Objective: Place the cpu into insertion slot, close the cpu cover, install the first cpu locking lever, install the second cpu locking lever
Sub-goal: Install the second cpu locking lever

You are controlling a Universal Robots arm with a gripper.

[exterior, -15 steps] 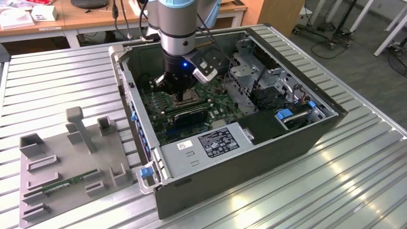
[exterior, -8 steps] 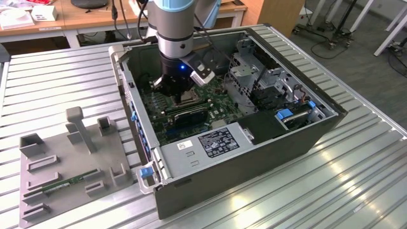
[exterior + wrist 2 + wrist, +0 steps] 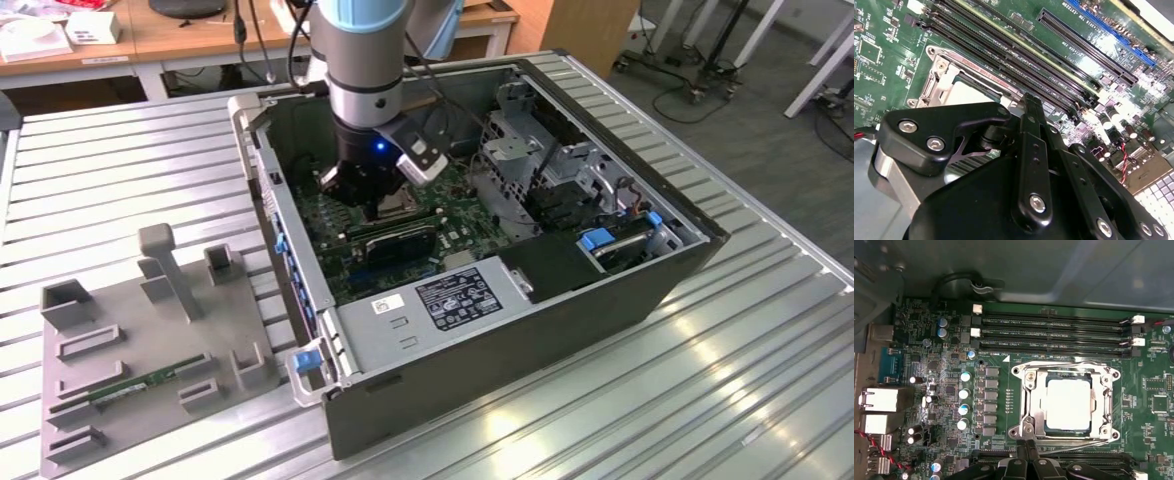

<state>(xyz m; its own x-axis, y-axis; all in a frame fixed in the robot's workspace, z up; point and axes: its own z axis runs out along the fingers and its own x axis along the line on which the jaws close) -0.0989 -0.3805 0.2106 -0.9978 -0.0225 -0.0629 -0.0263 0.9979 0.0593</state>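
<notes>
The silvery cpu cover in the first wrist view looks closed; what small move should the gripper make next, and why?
Probably press the thin wire locking lever down. The dull silver square cpu lies seated, the silvery metal frame cover lies flat around it, and the black gripper sits beside that lever.

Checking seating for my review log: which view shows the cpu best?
The first wrist view: the cpu appears whole, face-on, lying in the insertion slot. In the second wrist view the gripper covers part of it. In the exterior view the arm stands over that spot.
</notes>
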